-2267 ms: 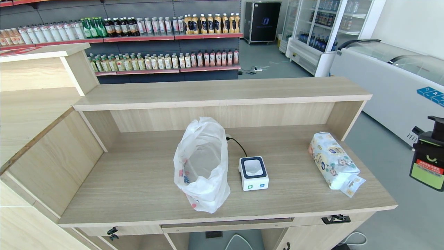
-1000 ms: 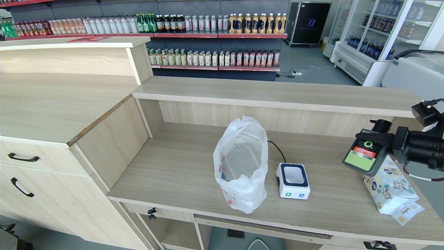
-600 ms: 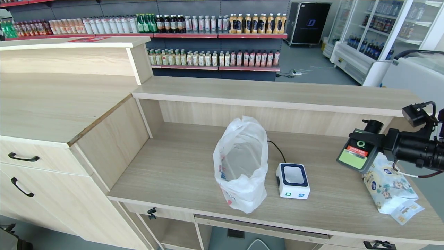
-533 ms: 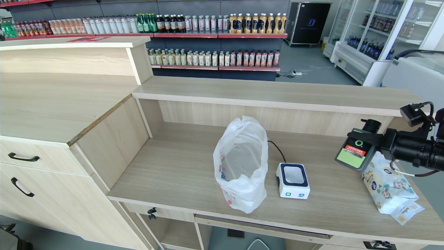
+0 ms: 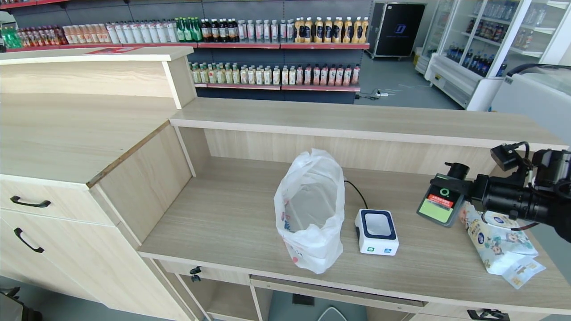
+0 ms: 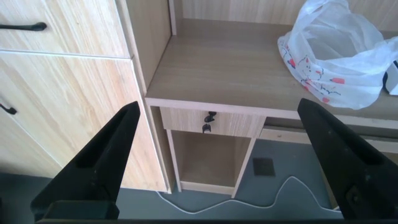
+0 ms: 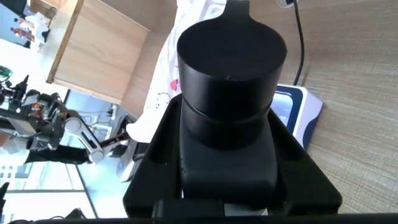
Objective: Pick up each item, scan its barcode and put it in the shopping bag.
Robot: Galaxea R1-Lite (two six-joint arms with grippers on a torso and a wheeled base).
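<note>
My right gripper (image 5: pixel 473 192) is shut on a black bottle (image 5: pixel 440 201) with a green and red label, held on its side above the counter, right of the scanner (image 5: pixel 376 232). In the right wrist view the bottle (image 7: pixel 227 93) partly hides the scanner (image 7: pixel 301 112) and the bag (image 7: pixel 165 93). The white shopping bag (image 5: pixel 310 214) stands open just left of the scanner. A patterned tissue pack (image 5: pixel 499 243) lies at the counter's right end, under my right arm. My left gripper (image 6: pixel 219 106) is open, raised in front of the counter's left corner, with the bag (image 6: pixel 339 53) beyond it.
The wooden counter (image 5: pixel 232 223) has a raised back ledge (image 5: pixel 348 118) and a taller side block (image 5: pixel 67 133) on the left. The scanner's black cable (image 5: pixel 357 191) runs behind the bag. A drawer with a key (image 6: pixel 208 121) sits below the counter edge.
The head camera shifted after the oldest frame. Over the last second my right gripper has carried the bottle left and slightly down, closer to the scanner. Bag, scanner and tissue pack have stayed put.
</note>
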